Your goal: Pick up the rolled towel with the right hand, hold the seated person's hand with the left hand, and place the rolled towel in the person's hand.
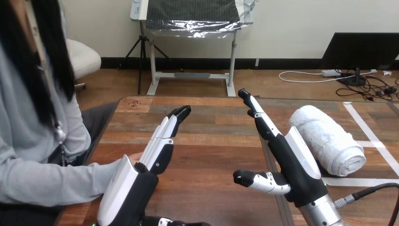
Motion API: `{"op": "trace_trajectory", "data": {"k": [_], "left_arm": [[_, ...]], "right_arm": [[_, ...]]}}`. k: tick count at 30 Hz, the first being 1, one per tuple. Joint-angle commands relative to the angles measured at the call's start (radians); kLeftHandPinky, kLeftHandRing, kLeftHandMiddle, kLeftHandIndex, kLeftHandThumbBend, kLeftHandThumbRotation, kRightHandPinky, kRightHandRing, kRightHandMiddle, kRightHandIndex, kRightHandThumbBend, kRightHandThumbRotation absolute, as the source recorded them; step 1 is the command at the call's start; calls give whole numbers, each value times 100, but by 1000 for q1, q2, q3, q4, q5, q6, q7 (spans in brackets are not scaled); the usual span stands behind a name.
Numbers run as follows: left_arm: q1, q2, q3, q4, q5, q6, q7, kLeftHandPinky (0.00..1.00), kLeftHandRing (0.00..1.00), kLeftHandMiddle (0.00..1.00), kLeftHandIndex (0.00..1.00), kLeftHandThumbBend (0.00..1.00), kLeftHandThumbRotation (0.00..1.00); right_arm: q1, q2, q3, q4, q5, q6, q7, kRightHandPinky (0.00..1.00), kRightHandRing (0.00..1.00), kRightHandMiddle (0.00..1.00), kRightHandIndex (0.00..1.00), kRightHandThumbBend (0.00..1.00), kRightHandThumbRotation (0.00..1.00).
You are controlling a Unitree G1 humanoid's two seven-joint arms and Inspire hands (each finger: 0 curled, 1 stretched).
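Planks of brown wood in mixed tones make up the counter [211,141], which runs from the near edge to a rounded far corner at the left. Most of its middle is bare. White tape strips [371,136] cross its right part, one slanting along the right side and shorter ones branching across it.

At the counter's left side sits a person, whose grey sleeve [51,181] lies along the near left edge and reaches toward the middle.

The right hand [294,160] rises from the lower right on its silver forearm. Its fingers are straight and released, pointing up and away, with the thumb spread out to the left; it grasps nothing.

The left hand [136,181] comes up from the bottom edge left of centre. Its fingers are also straight and loose, pointing forward over the counter, and hold nothing.

The rolled towel [327,139], white and thick, lies on the counter just to the right of the right hand, its length running from far-left to near-right and its spiral end facing the near side. The back of the right hand overlaps its edge in the view; whether they touch cannot be told.

The person's hand [134,157] shows as a small part at the sleeve's end, right beside the left hand and mostly hidden behind it; contact between them cannot be told.
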Motion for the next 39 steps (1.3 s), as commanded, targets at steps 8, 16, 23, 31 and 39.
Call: {"op": "trace_trajectory", "data": {"k": [8, 16, 23, 31, 39], "left_arm": [[-40, 6, -3, -3, -43, -5, -11, 100, 100, 100, 100, 100, 81], [-42, 8, -2, -2, -54, -9, -23, 100, 100, 100, 100, 100, 81], [-42, 7, 1, 0, -57, -10, -27, 100, 100, 100, 100, 100, 80], [-44, 12, -2, 0, -69, -9, -35, 100, 100, 100, 100, 100, 81], [-47, 15, -3, 1, -86, -5, -52, 100, 100, 100, 100, 100, 81]], "right_arm": [[-34, 6, -26, -39, 6, 2, -18, 93, 100, 100, 100, 100, 92], [-31, 7, -23, -41, 19, 4, -6, 93, 100, 100, 100, 100, 91], [-32, 8, -26, -42, 2, 2, -22, 93, 100, 100, 100, 100, 90], [-35, 9, -22, -34, 12, -3, -13, 94, 100, 100, 100, 100, 90], [-36, 8, -21, -35, 17, -2, -7, 94, 100, 100, 100, 100, 89]]}}
